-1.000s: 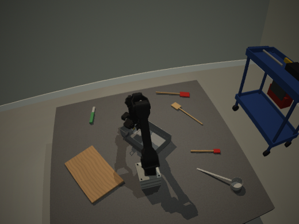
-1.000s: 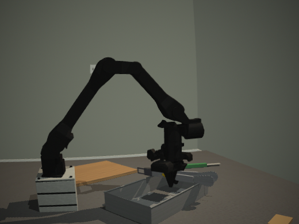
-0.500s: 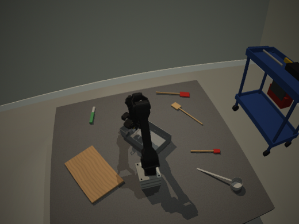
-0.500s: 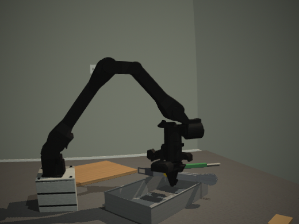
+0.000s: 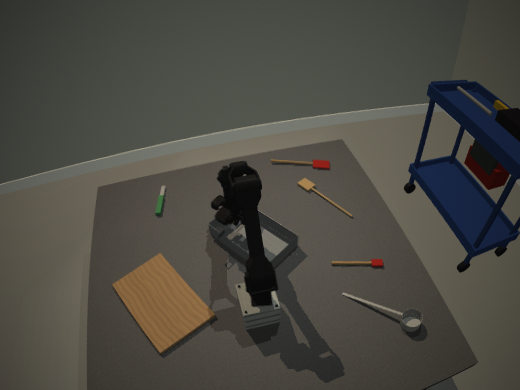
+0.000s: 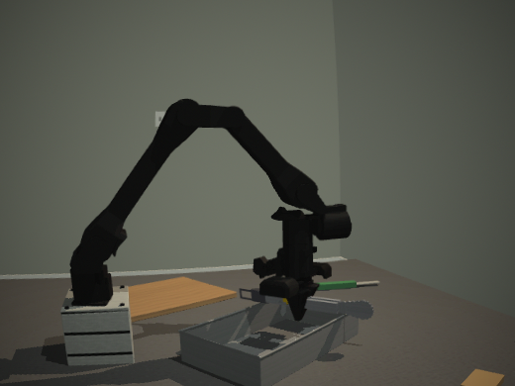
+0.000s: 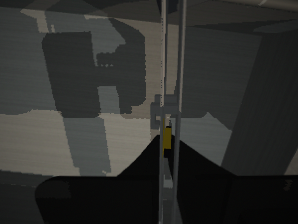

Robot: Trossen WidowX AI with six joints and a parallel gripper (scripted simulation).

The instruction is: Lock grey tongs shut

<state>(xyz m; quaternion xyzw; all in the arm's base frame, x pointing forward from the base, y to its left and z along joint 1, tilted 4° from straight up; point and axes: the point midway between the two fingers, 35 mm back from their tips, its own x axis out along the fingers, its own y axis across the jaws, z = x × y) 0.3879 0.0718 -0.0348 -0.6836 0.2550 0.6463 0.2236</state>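
Observation:
The grey tongs (image 6: 363, 310) (image 7: 180, 75) lie roughly level across the roasting tin (image 5: 287, 251) (image 6: 220, 352). In the exterior view their scalloped tips stick out past the tin's right end, and the hinge end with its loop is at the left. My gripper (image 6: 298, 313) (image 7: 164, 140) points down over the tin and is shut on the tongs. In the wrist view their two arms run close together, nearly parallel, between my fingers, with a yellow piece beside them. Whether the lock holds cannot be seen. The wooden board (image 5: 160, 302) (image 6: 185, 290) is bare, left of the arm's base in the top view.
A green-handled tool (image 5: 160, 201) (image 6: 338, 285) lies beyond the tin. Two red-headed tools (image 5: 320, 164) (image 5: 376, 263), a wooden spatula (image 5: 306, 184) and a ladle (image 5: 411, 320) lie on the right side of the table. A blue cart (image 5: 450, 195) stands off the table.

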